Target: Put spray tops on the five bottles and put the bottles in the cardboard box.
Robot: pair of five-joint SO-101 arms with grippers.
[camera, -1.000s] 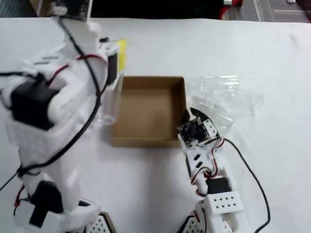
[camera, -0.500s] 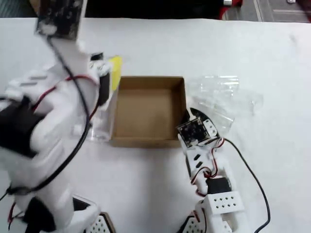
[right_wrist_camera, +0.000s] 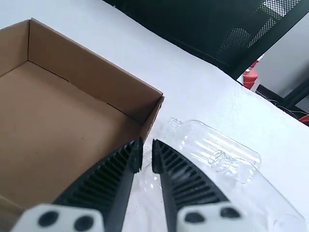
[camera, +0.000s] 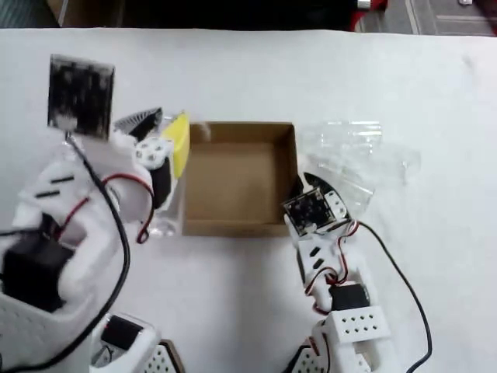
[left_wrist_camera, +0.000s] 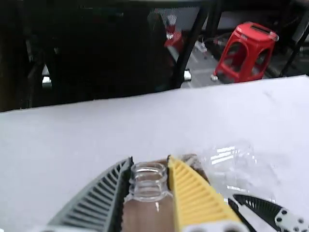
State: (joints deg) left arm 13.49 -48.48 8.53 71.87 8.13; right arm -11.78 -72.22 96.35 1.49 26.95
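Note:
My left gripper (camera: pixel 165 124) (left_wrist_camera: pixel 149 163) is shut on the neck of a clear bottle (left_wrist_camera: pixel 147 181) with no spray top, held between its grey and yellow fingers (left_wrist_camera: pixel 193 195). The bottle's body (camera: pixel 166 214) hangs just outside the left wall of the cardboard box (camera: pixel 237 228). The box (right_wrist_camera: pixel 72 121) stands open, its floor bare. My right gripper (camera: pixel 301 185) (right_wrist_camera: pixel 145 155) is at the box's right wall, shut with nothing between its fingers. Several more clear bottles (camera: pixel 353 155) (right_wrist_camera: pixel 217 150) lie in a heap right of the box, none with a top.
The white table (camera: pixel 326 70) stretches far and right of the heap. Both arm bases and a black cable (camera: pixel 404 287) take up the near edge. Off the table's far side stand a red stool (left_wrist_camera: pixel 251 50) and dark furniture.
The left arm has drawn back toward the near edge with the bottle, so its gripper now sits lower beside the box's left wall. The right arm has not moved.

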